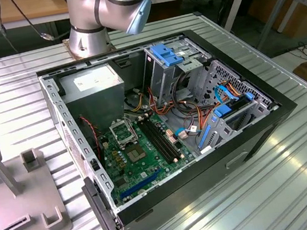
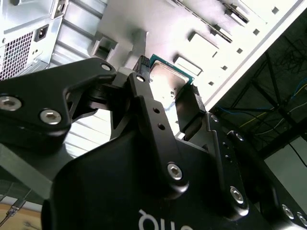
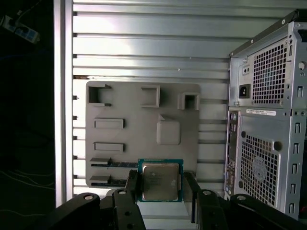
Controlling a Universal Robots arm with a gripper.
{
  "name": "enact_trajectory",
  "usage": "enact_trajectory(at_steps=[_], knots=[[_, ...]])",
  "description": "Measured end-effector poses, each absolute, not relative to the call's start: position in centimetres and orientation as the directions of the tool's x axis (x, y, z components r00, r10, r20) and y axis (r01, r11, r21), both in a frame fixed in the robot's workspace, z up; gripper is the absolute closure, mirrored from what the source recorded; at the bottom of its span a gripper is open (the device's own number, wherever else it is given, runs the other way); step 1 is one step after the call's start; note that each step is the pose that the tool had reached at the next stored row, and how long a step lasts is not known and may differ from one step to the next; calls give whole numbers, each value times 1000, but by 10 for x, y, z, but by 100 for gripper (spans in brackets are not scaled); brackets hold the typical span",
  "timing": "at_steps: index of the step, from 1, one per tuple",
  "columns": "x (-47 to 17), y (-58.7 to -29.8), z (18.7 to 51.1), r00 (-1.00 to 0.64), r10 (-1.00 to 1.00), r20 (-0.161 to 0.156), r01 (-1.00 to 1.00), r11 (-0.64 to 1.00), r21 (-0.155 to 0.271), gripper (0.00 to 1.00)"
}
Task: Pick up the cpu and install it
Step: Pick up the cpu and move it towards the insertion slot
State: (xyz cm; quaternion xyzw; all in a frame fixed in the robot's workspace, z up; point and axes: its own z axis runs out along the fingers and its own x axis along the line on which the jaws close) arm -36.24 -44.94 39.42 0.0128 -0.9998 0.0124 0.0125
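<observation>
Gripping the cpu (image 3: 160,182) by two opposite edges, the gripper (image 3: 161,188) had its black fingers (image 3: 135,184) clamped tight on the chip, one on each side. The silver-grey metal top showed plainly in the first wrist view, with the green border of the board around it. In the second wrist view the cpu (image 2: 168,80) sat pinched between the same fingers (image 2: 188,106) of the gripper (image 2: 165,93), clear of any surface that I could see.

Beneath the held chip lay a grey fixture tray (image 3: 134,115) with several moulded pockets and a raised square pad (image 3: 168,132), resting on the ribbed metal table (image 3: 144,48). Just beside the tray stood the back panel of the computer case (image 3: 264,120), with its vent grilles facing the camera.

From the exterior view, the arm (image 1: 108,6) rose at the far side of the table (image 1: 280,188). The computer case (image 1: 209,176) lay open on its side, near the middle. Inside, the socket frame (image 1: 122,132) sat on the green board beside the long black memory slots (image 1: 160,137), with the grey power supply (image 1: 92,86) farther back. The fixture tray (image 1: 16,199) lay on the exterior view's left, well apart from the socket.
</observation>
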Motion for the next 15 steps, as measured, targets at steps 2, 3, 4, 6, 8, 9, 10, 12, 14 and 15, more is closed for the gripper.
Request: enact_trajectory(at_steps=[2,3,4,6,8,9,10,12,14,15], knots=[[-358,-449,394,-999,-25,27,-26,999,-24,53],[-356,-449,394,-999,-25,28,-26,999,-24,53],[-354,-450,394,-999,-25,29,-26,999,-24,53],[-350,-450,394,-999,-25,30,-26,999,-24,53],[-347,-450,394,-999,-25,31,-26,999,-24,53],[-346,-451,394,-999,-25,32,-25,999,-24,53],[-345,-451,394,-999,-24,32,-25,999,-24,53],[-344,-453,394,-999,-23,32,-24,999,-24,53],[-339,-455,394,-999,-23,34,-23,999,-24,53],[-336,-456,394,-999,-23,34,-23,999,-24,53]])
